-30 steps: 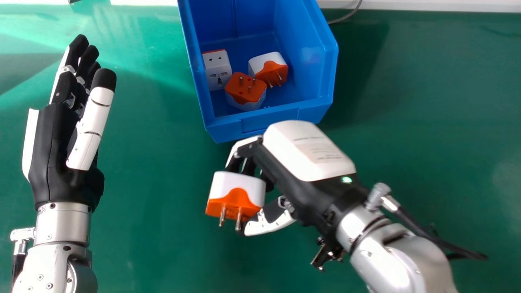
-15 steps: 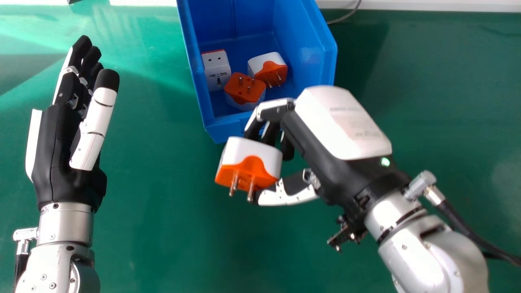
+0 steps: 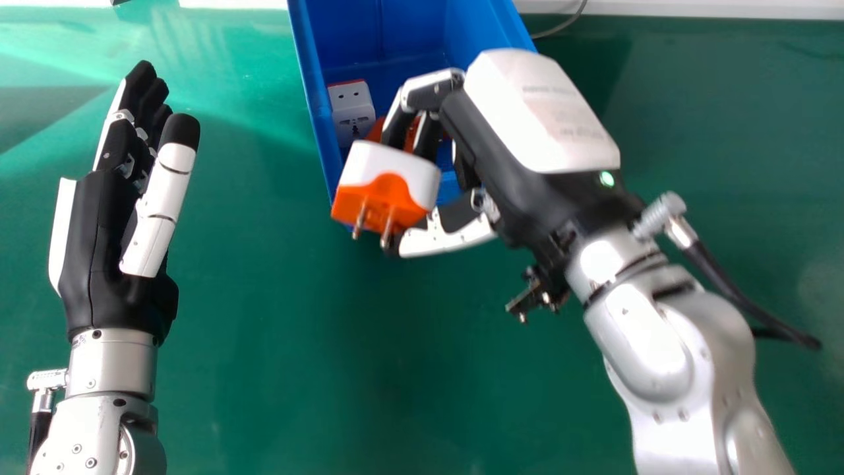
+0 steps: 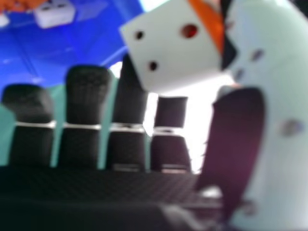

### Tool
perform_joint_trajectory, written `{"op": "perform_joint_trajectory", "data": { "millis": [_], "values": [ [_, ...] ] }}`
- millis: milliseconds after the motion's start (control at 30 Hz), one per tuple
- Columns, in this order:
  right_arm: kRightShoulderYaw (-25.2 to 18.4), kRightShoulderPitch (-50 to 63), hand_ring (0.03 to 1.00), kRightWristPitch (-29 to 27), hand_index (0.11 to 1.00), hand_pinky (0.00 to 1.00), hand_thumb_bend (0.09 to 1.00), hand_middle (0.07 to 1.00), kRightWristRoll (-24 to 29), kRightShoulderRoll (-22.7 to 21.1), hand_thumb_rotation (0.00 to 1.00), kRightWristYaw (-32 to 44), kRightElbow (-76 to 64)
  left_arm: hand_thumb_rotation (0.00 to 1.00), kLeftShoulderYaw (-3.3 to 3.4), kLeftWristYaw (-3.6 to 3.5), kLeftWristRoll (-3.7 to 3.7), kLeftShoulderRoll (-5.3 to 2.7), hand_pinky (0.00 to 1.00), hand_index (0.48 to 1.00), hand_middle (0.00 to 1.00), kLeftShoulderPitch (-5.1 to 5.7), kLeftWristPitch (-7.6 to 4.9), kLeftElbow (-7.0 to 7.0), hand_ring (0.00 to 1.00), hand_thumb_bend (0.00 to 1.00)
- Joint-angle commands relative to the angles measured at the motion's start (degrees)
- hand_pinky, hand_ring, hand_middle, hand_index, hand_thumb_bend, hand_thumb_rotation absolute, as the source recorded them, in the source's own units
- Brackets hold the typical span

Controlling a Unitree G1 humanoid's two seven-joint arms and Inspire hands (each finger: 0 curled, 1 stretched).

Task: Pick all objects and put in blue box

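"Plug adapter [image 3: 395,161], orange and white, nearly home. Where's it sitting?"

"Pinched between the thumb and fingers of the right hand [image 3: 521,158]. It was well short of the blue box [image 3: 315,99] a second ago, and that hand has swung it forward since."

"So the fingers are over the box now?"

"Across its near end, yes, half hiding an orange-faced adapter [image 3: 374,132] they left in plain sight before. Left of them there's the white socket adapter [image 3: 353,109], inside."

"Let go, then?"

"I'd wait. The pinched one hangs left of the palm, in front of the near left corner in the head view. Dropped now, it might catch the rim. Farther forward, a touch right, then release."

"And the left hand [image 3: 109,244]?"

"Well apart from the right, fingers straight and close together."
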Motion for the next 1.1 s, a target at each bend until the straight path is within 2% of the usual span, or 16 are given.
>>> {"op": "perform_joint_trajectory", "data": {
  "millis": [0,233,400,500,667,700,733,833,900,1067],
  "values": [
    [-0.7,-3.1,0.194,-0.2,0.479,0.13,0.48,0.27,-0.9,0.7,0.13,-1.7,0.4,0.65,0.11,0.11,0.38,-0.04,1.0,0.942,0.97,0.29,-1.13,-1.35,0.99,0.63],
    [-1.2,-8.1,0.191,2.2,0.48,0.13,0.48,0.276,-1.4,1.8,0.13,-2.5,4.6,0.66,0.28,0.19,0.85,0.29,1.0,0.937,0.97,0.45,-1.03,-1.43,0.99,0.64],
    [-1.9,-12.3,0.213,3.0,0.481,0.14,0.481,0.301,-1.2,1.2,0.13,-4.1,9.1,0.66,0.52,-0.13,0.6,0.42,1.0,0.938,0.97,0.28,-1.18,-1.05,0.99,0.64],
    [-2.2,-14.6,0.28,3.4,0.484,0.2,0.481,0.365,-0.6,1.1,0.13,-4.8,12.1,0.66,0.63,-0.1,0.79,0.64,1.0,0.941,0.97,0.25,-1.02,-1.16,0.99,0.62],
    [-2.0,-19.5,0.324,3.8,0.486,0.24,0.482,0.41,-0.7,1.0,0.13,-7.1,19.6,0.67,1.15,-1.17,0.02,1.11,1.0,0.94,0.97,0.01,-1.3,-0.53,0.99,0.61],
    [-2.1,-20.4,0.324,3.5,0.486,0.24,0.482,0.41,-0.3,0.9,0.13,-7.9,21.4,0.67,1.3,-1.38,-0.36,1.08,1.0,0.94,0.97,0.0,-1.19,-0.51,0.99,0.61],
    [-2.2,-21.3,0.314,3.3,0.486,0.23,0.482,0.4,0.2,0.9,0.13,-8.6,23.0,0.67,1.42,-1.52,-0.65,1.03,1.0,0.941,0.97,0.0,-1.11,-0.5,0.99,0.61],
    [-2.0,-24.9,0.307,2.3,0.486,0.22,0.484,0.397,1.0,0.3,0.13,-10.6,29.6,0.66,1.56,-1.69,-0.86,1.04,0.99,0.938,0.97,0.19,-0.86,-0.9,0.98,0.61],
    [-1.0,-27.7,0.377,1.9,0.489,0.28,0.484,0.46,0.5,-0.5,0.13,-11.0,34.0,0.65,1.56,-1.85,-1.16,1.08,0.99,0.936,0.96,0.31,-0.73,-1.1,0.97,0.62],
    [-0.4,-33.0,0.4,0.4,0.489,0.29,0.484,0.48,2.0,0.3,0.13,-14.5,43.7,0.64,1.32,-1.02,-0.36,0.75,0.98,0.933,0.96,0.58,-0.22,-1.95,0.97,0.64]
  ]
}}
